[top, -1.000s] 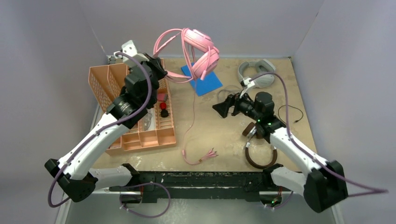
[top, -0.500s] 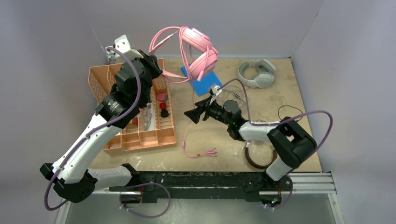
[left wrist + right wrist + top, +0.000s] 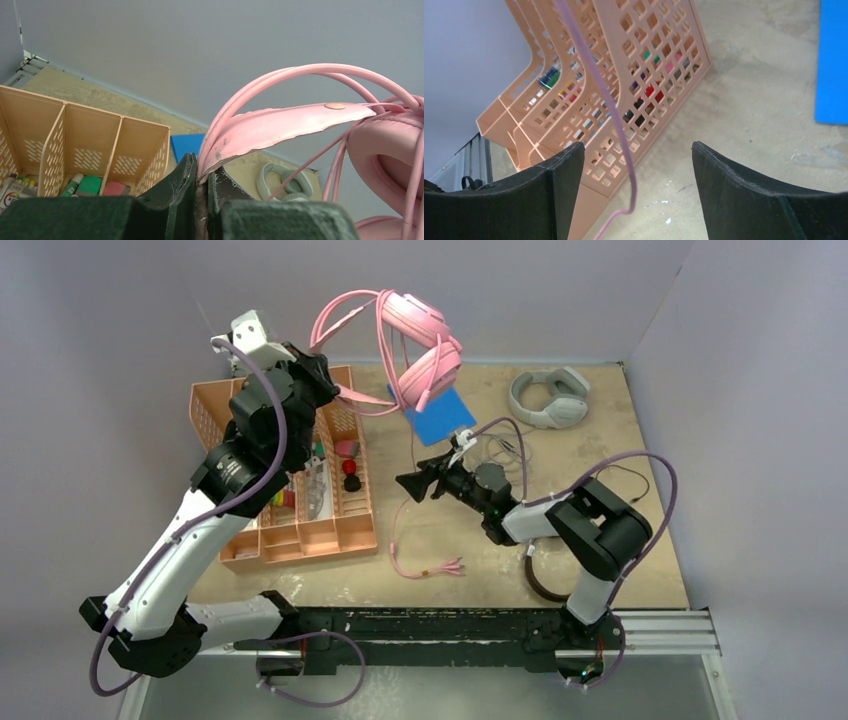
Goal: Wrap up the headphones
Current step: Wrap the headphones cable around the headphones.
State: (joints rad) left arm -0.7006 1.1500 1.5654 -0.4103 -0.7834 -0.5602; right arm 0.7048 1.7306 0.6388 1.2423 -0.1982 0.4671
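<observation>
My left gripper [image 3: 322, 380] is shut on the headband of the pink headphones [image 3: 420, 340] and holds them in the air above the back of the table. In the left wrist view the gripper [image 3: 202, 172] pinches the pink band [image 3: 280, 125]. The pink cable [image 3: 397, 540] hangs down and its end lies on the table. My right gripper [image 3: 407, 485] is open, with the cable [image 3: 616, 115] hanging between its fingers and not gripped. The light-grey headphones [image 3: 548, 400] lie at the back right. The brown headphones [image 3: 545, 585] lie at the front right, partly hidden by my right arm.
An orange slotted organizer [image 3: 300, 525] holding small items stands on the left and also shows in the right wrist view [image 3: 624, 75]. A blue pad [image 3: 442, 418] lies under the raised headset. A thin black cable [image 3: 625, 475] lies at the right. Grey walls enclose the table.
My right arm has swung left from the brown headphones to the hanging pink cable. My left arm has lifted the pink headphones slightly up and to the left.
</observation>
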